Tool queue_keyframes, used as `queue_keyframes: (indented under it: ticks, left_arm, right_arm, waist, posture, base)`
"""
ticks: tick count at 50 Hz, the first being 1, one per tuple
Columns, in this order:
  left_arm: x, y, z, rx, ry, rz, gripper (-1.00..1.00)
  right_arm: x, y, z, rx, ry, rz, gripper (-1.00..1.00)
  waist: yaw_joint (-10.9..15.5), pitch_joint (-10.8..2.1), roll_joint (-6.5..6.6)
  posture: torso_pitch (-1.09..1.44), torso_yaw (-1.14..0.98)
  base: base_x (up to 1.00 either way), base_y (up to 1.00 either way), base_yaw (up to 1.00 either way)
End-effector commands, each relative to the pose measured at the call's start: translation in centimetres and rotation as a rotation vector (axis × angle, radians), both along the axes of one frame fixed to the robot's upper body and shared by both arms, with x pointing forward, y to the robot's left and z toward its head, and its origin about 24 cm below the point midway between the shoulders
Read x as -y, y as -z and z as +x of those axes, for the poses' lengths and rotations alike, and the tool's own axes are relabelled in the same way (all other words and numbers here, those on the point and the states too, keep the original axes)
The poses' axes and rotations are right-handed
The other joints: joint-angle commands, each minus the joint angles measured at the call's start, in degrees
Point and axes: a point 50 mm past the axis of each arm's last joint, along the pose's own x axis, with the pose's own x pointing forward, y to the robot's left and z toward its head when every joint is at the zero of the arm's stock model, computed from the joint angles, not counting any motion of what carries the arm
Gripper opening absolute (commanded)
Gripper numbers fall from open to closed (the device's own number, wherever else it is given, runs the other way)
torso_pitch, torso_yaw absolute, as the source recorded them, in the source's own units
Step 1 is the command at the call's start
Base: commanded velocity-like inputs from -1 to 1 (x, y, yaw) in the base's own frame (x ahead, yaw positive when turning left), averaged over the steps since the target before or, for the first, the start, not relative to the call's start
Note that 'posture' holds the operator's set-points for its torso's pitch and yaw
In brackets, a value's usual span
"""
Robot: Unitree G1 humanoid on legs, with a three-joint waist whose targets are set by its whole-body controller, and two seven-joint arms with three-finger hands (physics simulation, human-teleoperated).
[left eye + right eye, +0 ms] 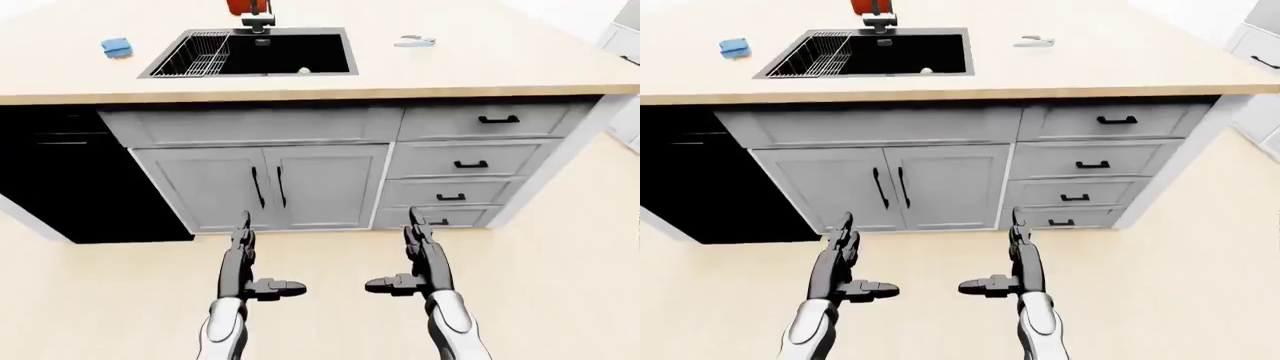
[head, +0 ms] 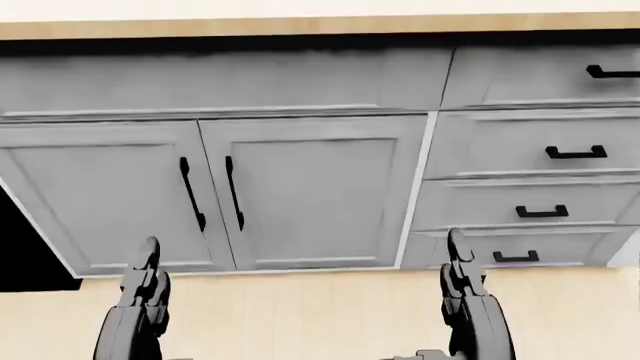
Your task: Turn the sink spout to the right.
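Observation:
The black sink (image 1: 350, 56) is set in the wooden counter at the top of the left-eye view. The dark faucet with its spout (image 1: 258, 23) stands at the sink's upper rim, partly cut by the frame; its direction is hard to tell. My left hand (image 1: 262, 259) and right hand (image 1: 412, 256) are both open and empty. They are low in the view, over the floor, well below the counter edge and far from the faucet. In the head view only their fingers (image 2: 459, 259) show before the cabinet doors.
A wire rack (image 1: 200, 54) fills the sink's left half. A blue sponge (image 1: 117, 47) lies left of the sink, a pale tool (image 1: 415, 41) to its right, a red object (image 1: 243, 6) behind the faucet. Grey doors (image 1: 265, 187), drawers (image 1: 470, 163), and a black appliance (image 1: 60, 180) stand below.

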Motion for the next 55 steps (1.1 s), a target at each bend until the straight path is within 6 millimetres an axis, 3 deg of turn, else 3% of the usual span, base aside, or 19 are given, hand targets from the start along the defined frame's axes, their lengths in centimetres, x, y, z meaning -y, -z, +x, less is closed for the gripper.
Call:
queue_keyframes:
  ticks: [1, 3, 4, 5, 7, 8, 21, 22, 24, 27, 29, 33, 35, 36, 37, 38, 41, 51, 55]
  left_arm:
    - [0.0, -3.3, 0.9, 0.174, 0.007, 0.002, 1.00]
    - [0.0, -3.4, 0.8, 0.176, 0.006, 0.002, 1.00]
    - [0.0, -3.4, 0.8, 0.177, 0.006, 0.002, 1.00]
    - [0.0, -3.5, 0.8, 0.178, 0.006, 0.002, 1.00]
    - [0.1, -3.5, 0.7, 0.180, 0.007, 0.003, 1.00]
    - [0.0, -3.5, 0.7, 0.180, 0.006, 0.002, 1.00]
    - [-0.2, -3.7, 0.6, 0.192, -0.003, 0.001, 1.00]
    - [-0.2, -3.8, 0.7, 0.193, -0.004, 0.001, 1.00]
    - [-0.3, -3.8, 0.6, 0.194, -0.006, 0.001, 1.00]
    - [-0.3, -3.9, 0.6, 0.194, -0.005, 0.001, 1.00]
    - [-0.3, -3.9, 0.6, 0.195, -0.006, 0.001, 1.00]
    - [-0.3, -3.9, 0.6, 0.195, -0.006, 0.000, 1.00]
    - [-0.3, -3.9, 0.5, 0.195, -0.006, 0.000, 1.00]
    - [-0.3, -3.9, 0.5, 0.195, -0.006, 0.000, 1.00]
    - [-0.3, -4.0, 0.5, 0.195, -0.006, 0.000, 1.00]
    - [-0.3, -4.0, 0.5, 0.196, -0.006, 0.000, 1.00]
    - [-0.2, -4.0, 0.5, 0.197, -0.006, 0.002, 1.00]
    - [-0.3, -4.0, 0.5, 0.197, -0.008, 0.002, 1.00]
    - [0.4, -3.9, 1.3, 0.190, 0.050, 0.011, 1.00]
  right_arm:
    - [-0.1, -3.2, 0.9, 0.168, -0.009, -0.006, 1.00]
    - [-0.1, -3.3, 0.8, 0.168, -0.009, -0.006, 1.00]
    - [-0.1, -3.5, 0.8, 0.168, -0.009, -0.007, 1.00]
    - [-0.1, -3.6, 0.8, 0.169, -0.009, -0.007, 1.00]
    - [-0.1, -3.3, 0.7, 0.168, -0.008, -0.007, 1.00]
    - [-0.1, -3.2, 0.7, 0.167, -0.008, -0.007, 1.00]
    - [-0.2, -4.2, 0.5, 0.182, -0.012, -0.026, 1.00]
    - [-0.2, -4.4, 0.5, 0.180, -0.012, -0.028, 1.00]
    - [-0.1, -4.4, 0.5, 0.180, -0.010, -0.031, 1.00]
    - [-0.2, -4.4, 0.5, 0.179, -0.012, -0.035, 1.00]
    - [-0.2, -4.3, 0.5, 0.177, -0.013, -0.039, 1.00]
    - [-0.2, -4.5, 0.4, 0.184, -0.014, -0.033, 1.00]
    - [-0.2, -4.4, 0.4, 0.184, -0.014, -0.034, 1.00]
    - [-0.1, -4.1, 0.4, 0.184, -0.013, -0.033, 1.00]
    - [-0.2, -4.1, 0.4, 0.183, -0.014, -0.033, 1.00]
    - [-0.2, -4.4, 0.5, 0.184, -0.015, -0.033, 1.00]
    - [-0.2, -4.5, 0.4, 0.185, -0.015, -0.031, 1.00]
    - [-0.2, -3.7, 0.4, 0.184, -0.019, -0.027, 1.00]
    - [0.1, -5.8, 1.2, 0.193, -0.012, -0.012, 1.00]
  waist:
    - [-0.1, -0.05, -0.45]
    - [0.4, -3.54, -0.06]
    - [0.4, -2.98, -0.07]
    - [0.4, -0.96, -0.38]
    - [0.4, -3.93, -0.43]
    - [0.4, -4.24, -0.41]
    - [0.4, -4.94, -0.15]
    - [0.3, -5.96, 0.12]
    - [0.0, -4.40, -0.77]
    - [-0.4, -3.92, -3.65]
    - [-0.5, -3.54, -3.78]
    - [-0.8, -2.34, -2.44]
    - [-1.0, -2.46, 2.34]
    - [-0.9, -3.14, 7.14]
    - [-1.2, -3.21, 7.73]
    - [0.0, -1.86, 5.40]
    - [0.2, -2.83, 3.65]
    - [1.2, -2.91, -0.20]
    - [1.9, -3.27, -3.97]
  posture:
    - [0.00, 0.00]
    - [0.00, 0.00]
    - [0.00, 0.00]
    - [0.00, 0.00]
    - [0.00, 0.00]
    - [0.00, 0.00]
    - [0.00, 0.00]
    - [0.00, 0.00]
    - [0.00, 0.00]
    - [0.00, 0.00]
    - [0.00, 0.00]
    - [0.00, 0.00]
    - [0.00, 0.00]
    - [0.00, 0.00]
    - [0.00, 0.00]
    - [0.00, 0.00]
    - [0.00, 0.00]
    - [0.00, 0.00]
    - [0.00, 0.00]
  base:
    - [0.00, 0.00, 0.00]
    - [0.00, 0.00, 0.00]
    - [0.00, 0.00, 0.00]
    - [0.00, 0.00, 0.00]
    - [0.00, 0.00, 0.00]
    - [0.00, 0.00, 0.00]
    - [0.00, 0.00, 0.00]
    - [0.00, 0.23, 0.00]
    - [0.00, 0.41, 0.00]
    - [0.00, 0.88, 0.00]
    - [0.00, 1.00, 0.00]
    - [0.00, 0.86, 0.00]
    - [0.00, 0.27, 0.00]
    - [0.00, 0.08, 0.00]
    - [0.00, 0.00, 0.00]
    - [0.00, 0.00, 0.00]
    - [0.00, 0.00, 0.00]
    - [0.00, 0.00, 0.00]
    - [0.00, 0.00, 0.00]
